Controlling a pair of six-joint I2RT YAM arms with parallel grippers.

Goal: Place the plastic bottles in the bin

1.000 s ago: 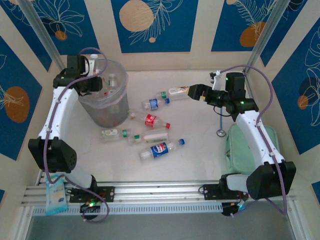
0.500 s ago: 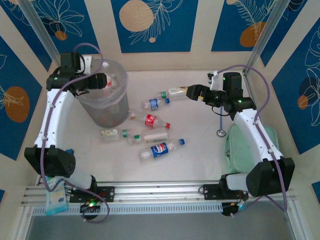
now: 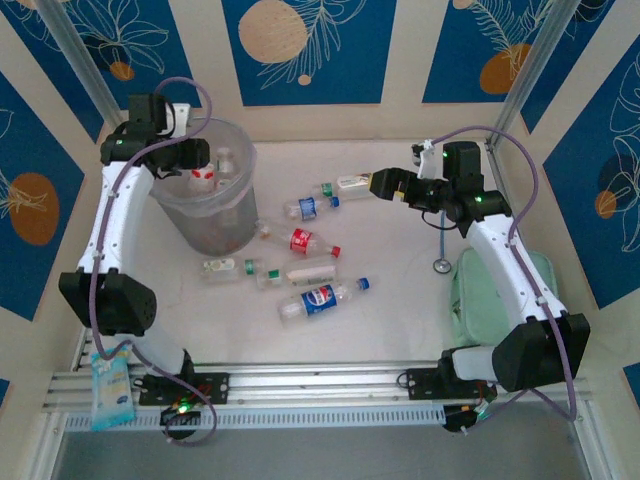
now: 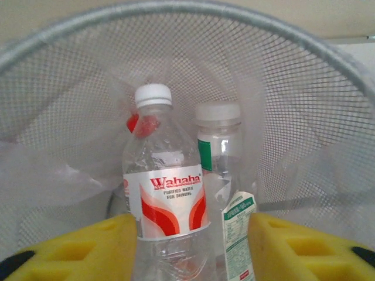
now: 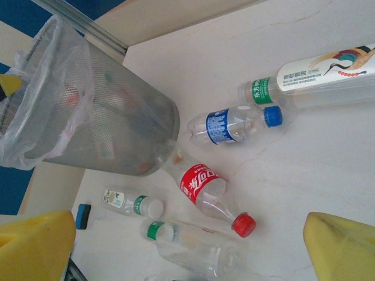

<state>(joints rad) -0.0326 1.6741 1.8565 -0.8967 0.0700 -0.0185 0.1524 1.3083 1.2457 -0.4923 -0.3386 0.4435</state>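
Currently six plastic bottles (image 3: pixel 300 240) lie on the table (image 3: pixel 400 300), right of the bin (image 3: pixel 235 215); at least two stand inside it. Over the bin, left gripper (image 4: pixel 193 234) spread, empty; right gripper (image 5: pixel 187 249) spread wide, empty.

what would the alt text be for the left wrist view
Inside a bag-lined mesh bin, a clear red-label bottle with a white cap stands beside a green-label bottle. The left tool is open above them, its yellow fingers at the bottom edge of the picture, one on either side of the pair.
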